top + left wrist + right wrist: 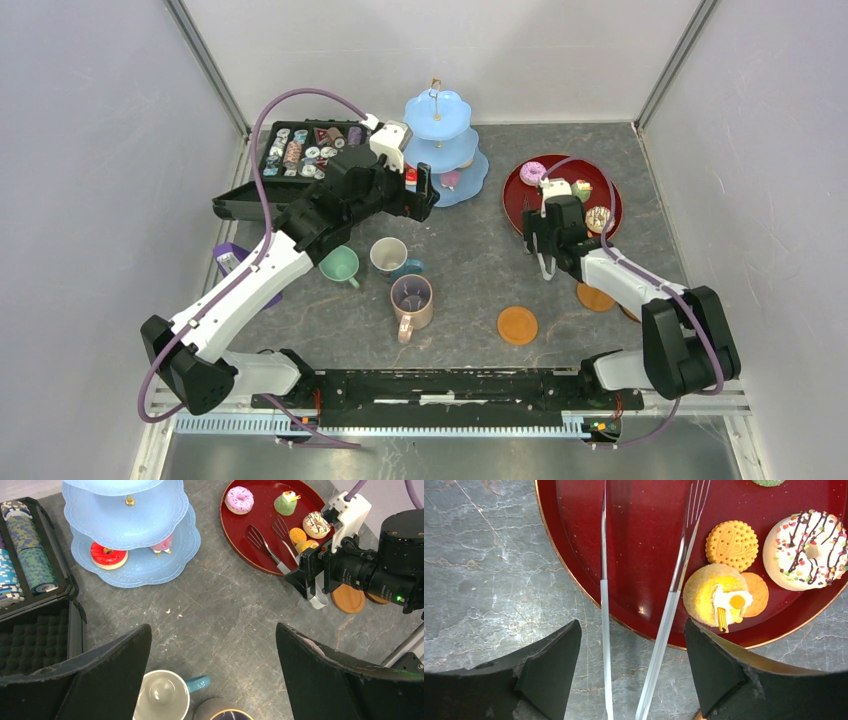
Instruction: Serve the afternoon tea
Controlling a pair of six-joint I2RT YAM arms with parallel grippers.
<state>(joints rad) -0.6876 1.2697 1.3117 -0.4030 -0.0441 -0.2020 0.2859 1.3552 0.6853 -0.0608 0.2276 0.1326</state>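
End effectors (pixel 212 630) (pixel 631 625): two, open. Mugs (pixel 338 264) (pixel 388 254) (pixel 411 296): three.

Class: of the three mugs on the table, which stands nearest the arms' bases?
The tall pink mug; the mint green mug and the white, blue-handled mug stand farther back.

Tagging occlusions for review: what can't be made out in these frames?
- Top view: left arm hides part of the case and most of a purple object, unidentifiable.
- Top view: right arm covers much of one coaster.
- Left wrist: top tier of the stand cut by the top edge; pink pastry mostly under the middle tier.
- Right wrist: handle end of the tongs cut by the bottom edge; green pastry cut by the top edge.
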